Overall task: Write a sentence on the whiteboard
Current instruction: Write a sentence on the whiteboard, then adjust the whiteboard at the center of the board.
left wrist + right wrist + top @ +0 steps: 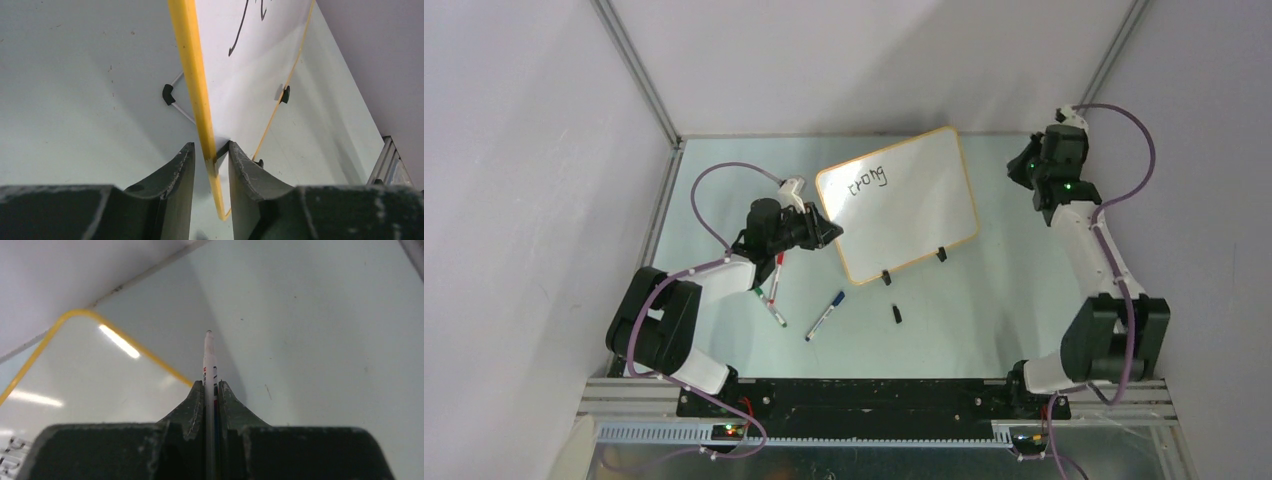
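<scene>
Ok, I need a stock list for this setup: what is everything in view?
glossy white rectangular whiteboard: one, orange-yellow rim, mid-table, standing on its feet.
black clip feet: two, on the board's near edge.
black handwritten lettering: one word, upper left of the board.
loose marker pens: three, with red, green and blue caps, on the table by the left arm.
small black cap-like piece: one, in front of the board.
white marker pen: one, held.
pale green table: one.
left gripper: black, open astride the board's rim.
right gripper: black, shut on the white marker pen.
</scene>
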Tool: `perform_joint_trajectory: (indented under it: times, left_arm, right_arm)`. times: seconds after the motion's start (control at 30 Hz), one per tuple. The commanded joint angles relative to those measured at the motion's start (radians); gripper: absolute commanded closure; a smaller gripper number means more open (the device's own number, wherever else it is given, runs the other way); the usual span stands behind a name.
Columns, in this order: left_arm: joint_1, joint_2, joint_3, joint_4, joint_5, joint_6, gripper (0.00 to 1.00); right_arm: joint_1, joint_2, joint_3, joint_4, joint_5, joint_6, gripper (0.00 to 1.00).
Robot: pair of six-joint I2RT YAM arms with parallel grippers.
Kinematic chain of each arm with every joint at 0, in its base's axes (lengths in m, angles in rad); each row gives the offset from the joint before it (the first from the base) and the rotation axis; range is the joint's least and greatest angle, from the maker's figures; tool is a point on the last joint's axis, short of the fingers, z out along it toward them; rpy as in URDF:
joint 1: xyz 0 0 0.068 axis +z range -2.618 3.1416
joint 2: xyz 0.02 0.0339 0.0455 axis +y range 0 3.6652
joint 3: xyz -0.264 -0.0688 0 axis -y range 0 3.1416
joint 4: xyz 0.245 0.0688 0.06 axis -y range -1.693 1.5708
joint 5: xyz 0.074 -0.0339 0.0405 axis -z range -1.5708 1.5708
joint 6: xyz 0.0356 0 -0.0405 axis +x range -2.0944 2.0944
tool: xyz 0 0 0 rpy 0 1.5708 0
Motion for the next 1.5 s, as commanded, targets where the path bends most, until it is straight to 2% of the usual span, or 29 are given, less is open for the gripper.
perform_joint_trajectory:
  times: [0.0, 0.13, 0.2, 0.3, 0.4, 0.7, 0.97, 1.27, 1.47]
  left_arm:
    - [-0.007, -0.005, -0.017, -0.028, -0.032, 0.036, 0.65]
    - [-0.007, -0.001, -0.019, -0.022, -0.033, 0.038, 0.66]
    - [-0.006, 0.004, -0.014, -0.028, -0.035, 0.046, 0.7]
    - [-0.006, 0.005, -0.001, -0.054, -0.04, 0.065, 0.82]
    - [-0.006, -0.002, 0.006, -0.083, -0.049, 0.092, 0.88]
    - [-0.01, 0.016, 0.025, -0.094, -0.008, 0.123, 1.0]
    - [-0.045, 0.039, 0.057, -0.133, 0.0, 0.169, 1.0]
    - [-0.062, 0.058, 0.081, -0.159, 0.035, 0.182, 0.99]
    - [-0.065, 0.089, 0.094, -0.134, 0.109, 0.146, 0.98]
  right_arm:
    - [-0.141, 0.171, 0.02, 0.021, -0.284, 0.108, 1.0]
    - [-0.191, 0.372, 0.094, -0.008, -0.537, 0.15, 1.0]
    - [-0.194, 0.449, 0.118, 0.005, -0.639, 0.17, 1.0]
    - [-0.185, 0.512, 0.123, 0.018, -0.711, 0.182, 1.0]
    - [-0.171, 0.516, 0.112, 0.008, -0.748, 0.17, 1.0]
    - [-0.18, 0.351, -0.094, 0.101, -0.819, 0.182, 1.0]
    - [-0.184, 0.2, -0.273, 0.148, -0.829, 0.179, 1.0]
    - [-0.19, 0.091, -0.367, 0.151, -0.82, 0.17, 1.0]
    - [-0.187, -0.017, -0.463, 0.156, -0.781, 0.17, 1.0]
